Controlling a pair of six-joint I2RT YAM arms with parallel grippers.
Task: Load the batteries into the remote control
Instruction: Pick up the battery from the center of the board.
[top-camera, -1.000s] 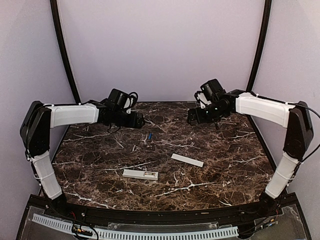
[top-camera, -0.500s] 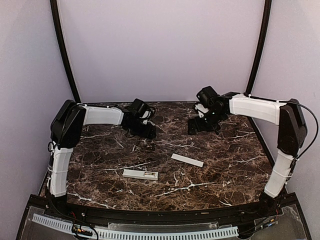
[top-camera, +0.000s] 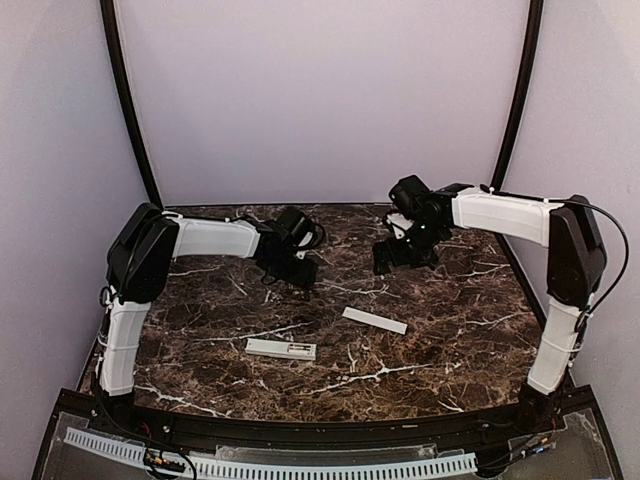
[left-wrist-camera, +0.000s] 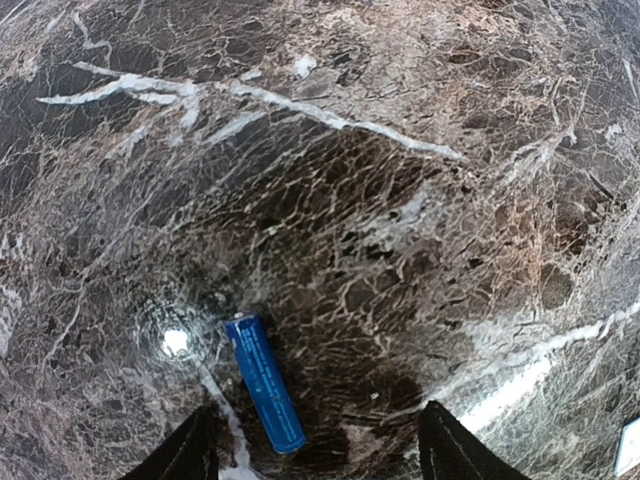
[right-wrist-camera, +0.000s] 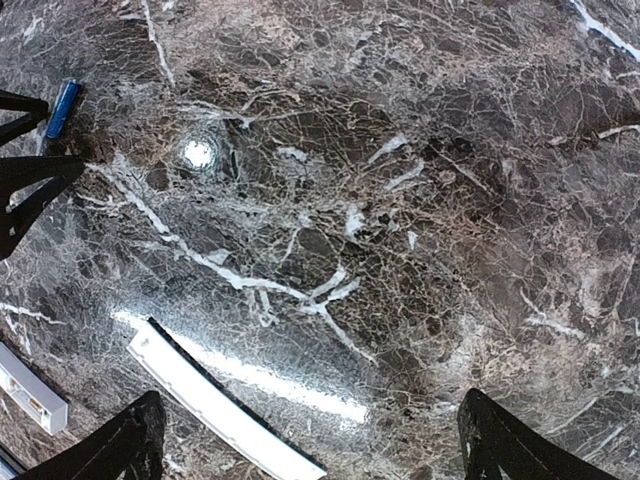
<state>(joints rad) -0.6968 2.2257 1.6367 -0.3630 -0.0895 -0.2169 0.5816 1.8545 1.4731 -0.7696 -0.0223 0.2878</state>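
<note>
A single blue battery (left-wrist-camera: 264, 396) lies flat on the marble between the fingertips of my left gripper (left-wrist-camera: 320, 455). It is nearer the left finger (left-wrist-camera: 195, 452), and neither finger touches it. That gripper (top-camera: 296, 270) hangs open over the back middle of the table and hides the battery from above. The right wrist view shows the same battery (right-wrist-camera: 62, 107) at its upper left. The white remote control (top-camera: 281, 349) lies near the front with its compartment facing up. My right gripper (top-camera: 395, 256) is open and empty above bare marble.
A slim white cover strip (top-camera: 375, 320) lies right of the remote, and in the right wrist view this strip (right-wrist-camera: 220, 405) sits near my right gripper's left finger (right-wrist-camera: 130, 440). The remote's end (right-wrist-camera: 30, 390) shows at that view's left edge. Purple walls enclose the table.
My left arm has swung right and come down over the battery, and its jaws have narrowed somewhat. The right gripper has dropped slightly and edged left, still open.
</note>
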